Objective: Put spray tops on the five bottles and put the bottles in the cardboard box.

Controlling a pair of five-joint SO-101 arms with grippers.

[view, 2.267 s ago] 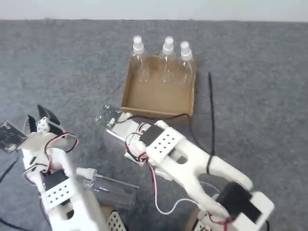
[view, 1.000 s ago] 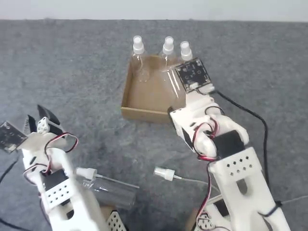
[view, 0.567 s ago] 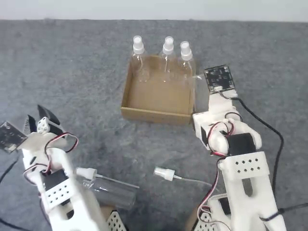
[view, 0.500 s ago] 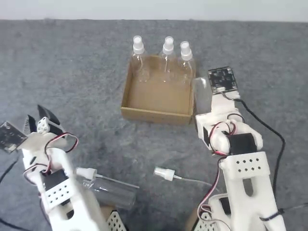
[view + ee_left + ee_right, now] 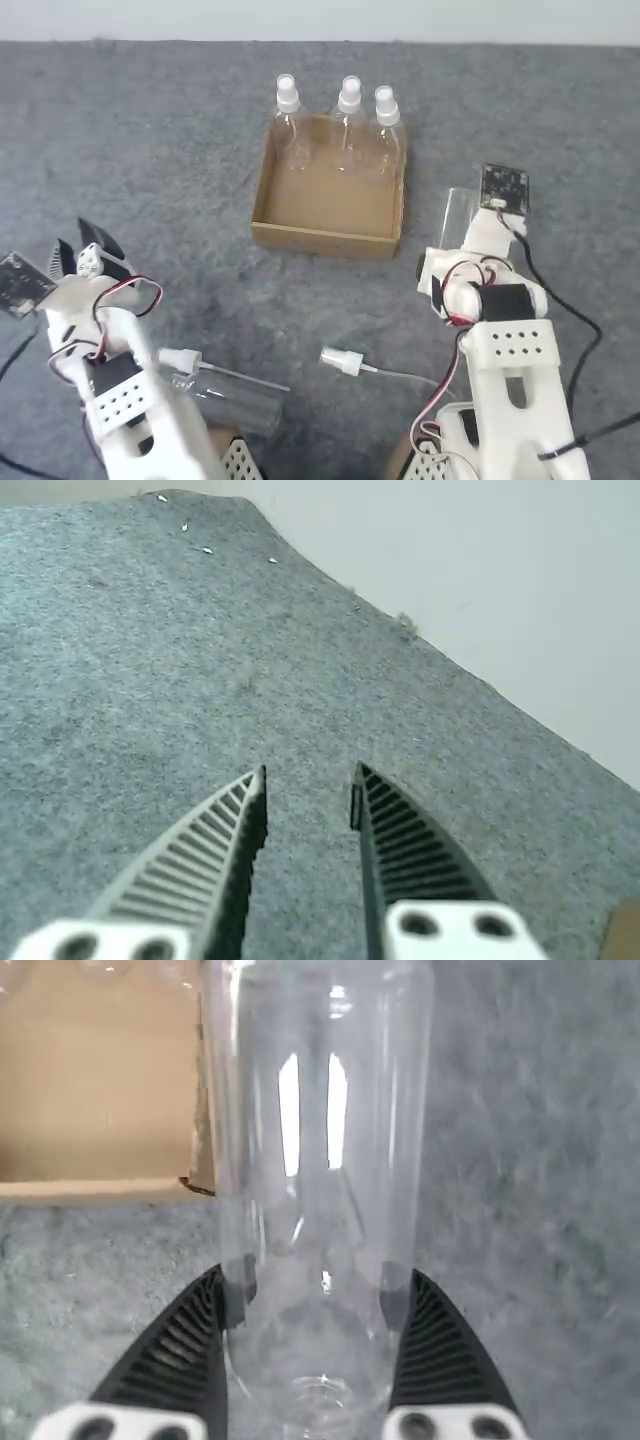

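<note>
A clear bottle without a top stands between the fingers of my right gripper, which is shut on it near its neck. In the high view this bottle is just right of the cardboard box. Three bottles with white spray tops stand along the box's far wall. A loose spray top with its thin tube lies on the carpet in front of the box. Another bottle, with a loose spray top next to it, lies on its side beside my left arm. My left gripper is open over bare carpet at the near left.
Grey carpet covers the table. The box's near-right corner is close beside the held bottle. A pale wall edge runs beyond the carpet ahead of the left gripper. Cables trail from the right arm.
My right arm lifted the clear bottle from in front of the box and swung it over to the box's right side. The loose spray top came into sight. The left arm stayed still.
</note>
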